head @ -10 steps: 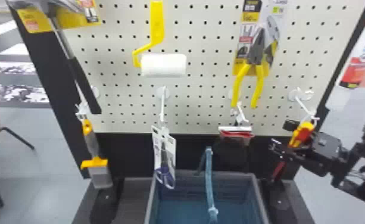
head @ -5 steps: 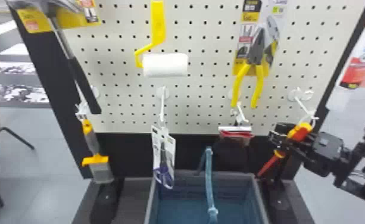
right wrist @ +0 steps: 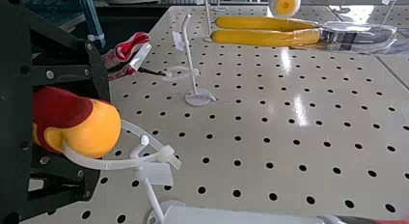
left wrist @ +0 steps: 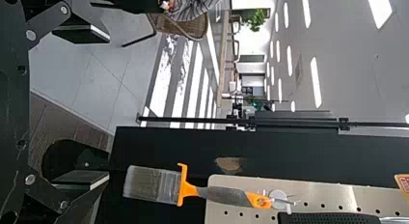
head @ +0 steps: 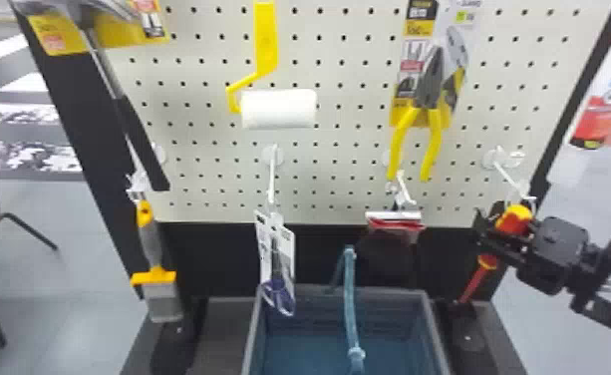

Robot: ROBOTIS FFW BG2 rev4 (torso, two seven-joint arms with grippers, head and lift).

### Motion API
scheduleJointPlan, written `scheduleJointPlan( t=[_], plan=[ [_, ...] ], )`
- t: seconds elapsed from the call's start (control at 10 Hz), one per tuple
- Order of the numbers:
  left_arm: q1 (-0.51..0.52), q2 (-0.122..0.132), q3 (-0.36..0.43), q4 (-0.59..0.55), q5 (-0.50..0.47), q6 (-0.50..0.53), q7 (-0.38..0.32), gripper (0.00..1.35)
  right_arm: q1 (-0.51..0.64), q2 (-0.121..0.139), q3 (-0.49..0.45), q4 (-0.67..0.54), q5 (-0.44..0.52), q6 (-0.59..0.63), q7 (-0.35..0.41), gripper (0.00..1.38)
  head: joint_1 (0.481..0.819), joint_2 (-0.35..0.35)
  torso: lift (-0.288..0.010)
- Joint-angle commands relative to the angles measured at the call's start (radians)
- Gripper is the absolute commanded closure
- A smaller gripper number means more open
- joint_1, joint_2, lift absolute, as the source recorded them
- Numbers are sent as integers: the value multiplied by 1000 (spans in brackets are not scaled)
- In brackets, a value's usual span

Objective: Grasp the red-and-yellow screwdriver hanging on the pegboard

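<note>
The red-and-yellow screwdriver (head: 514, 218) hung at the right of the pegboard (head: 339, 169), inside my right gripper (head: 491, 230), which looked closed in on its handle; how firmly, I couldn't tell. Its long axis ran aslant, the yellow butt (right wrist: 99, 130) up and to the right, the red shaft (head: 476, 283) down and to the left, so my grip lay across it. The plastic loop (right wrist: 106, 164) at the butt ran round the white hook (right wrist: 153, 197), and I judged the next move turned on that: the loop would have to clear the hook's tip. My right arm was plainly the nearer; my left gripper (left wrist: 108, 107) stood wide and empty near the brush (left wrist: 153, 184), over on the left. My right gripper hid the middle of the handle, and the shaft's end was hard to make out against the dark base (head: 468, 339).
</note>
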Motion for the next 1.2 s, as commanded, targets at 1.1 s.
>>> scheduleJointPlan(
  t=[1.1],
  plan=[
    [0,0,-2,-1,0,1,0,282,20,8,-11,-23,37,4,-11,1289,549,0,-100]
  ],
)
